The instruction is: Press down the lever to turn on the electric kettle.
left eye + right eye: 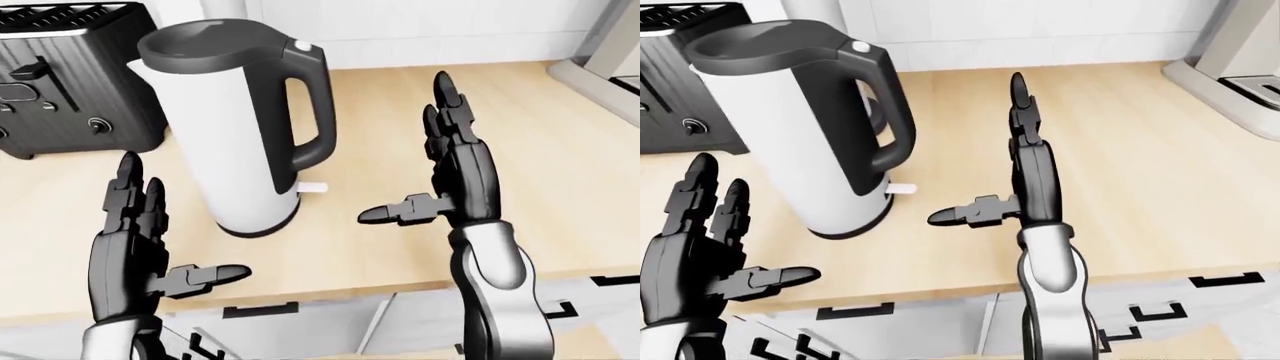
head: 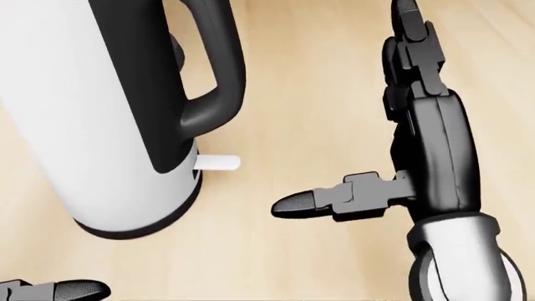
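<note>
Two open hands hover over a light wooden desk, neither touching anything. The largest thing on it is the electric kettle, a white body with black lid, handle and base, standing upright so its long axis runs up and down; its handle faces the right of the left-eye view, toward the right hand. At the left of that view, close beside the kettle, sits a black toaster; whether the two touch cannot be told. At the right edge is part of a grey appliance, well apart from the kettle.

The right hand stands right of the kettle with its fingers stretched straight toward the top of the view and its thumb pointing left at the kettle's foot. The left hand is spread below and left of the kettle, empty.

The lever, a small white tab, juts level from the base under the handle, pointing right. It lies just up and left of the right thumb tip, with bare desk between them.

The head view shows this gap closely but cuts off the kettle's top; the eye views show the whole lid, part of the toaster and both hands.
</note>
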